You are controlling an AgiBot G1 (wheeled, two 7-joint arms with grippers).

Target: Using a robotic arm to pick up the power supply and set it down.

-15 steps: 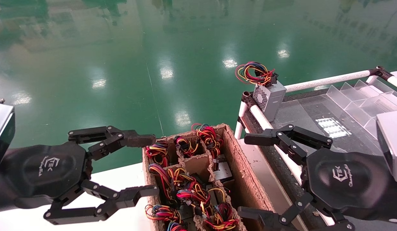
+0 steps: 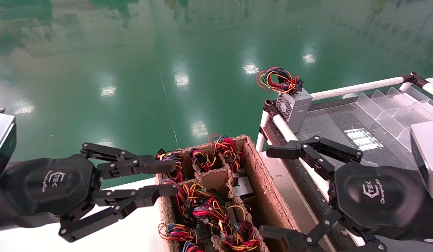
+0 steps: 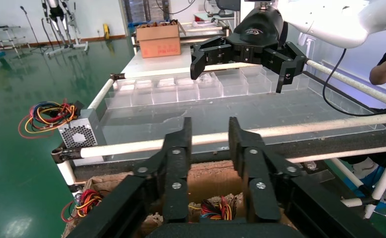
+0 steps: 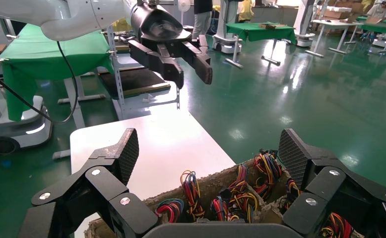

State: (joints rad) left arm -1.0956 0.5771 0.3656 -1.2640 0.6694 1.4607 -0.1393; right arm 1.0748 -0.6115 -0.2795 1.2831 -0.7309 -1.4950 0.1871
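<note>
The power supply is on the rack's near corner. My left gripper (image 2: 174, 177) hovers at the left rim of the cardboard box (image 2: 269, 196), its fingertips over the far-left wire bundle (image 2: 169, 162). In the left wrist view this gripper (image 3: 210, 124) is open by a narrow gap, with nothing between the fingers. My right gripper (image 2: 266, 190) stands wide open at the box's right side, over the rack's edge. The right wrist view shows it (image 4: 208, 144) empty above the bundles, with the left arm's white forearm (image 4: 82, 17) beyond.
Dark units with coloured wire bundles (image 2: 209, 210) fill the box's cardboard dividers. A grey box with a perforated face (image 2: 294, 106) and a wire loop stands on the rack's near corner. Clear plastic dividers (image 2: 388, 108) sit on the rack. The white table (image 2: 139, 227) lies left of the box.
My left gripper's fingers have drawn together from wide open to a narrow gap, staying at the box's left rim. The right gripper has not moved.
</note>
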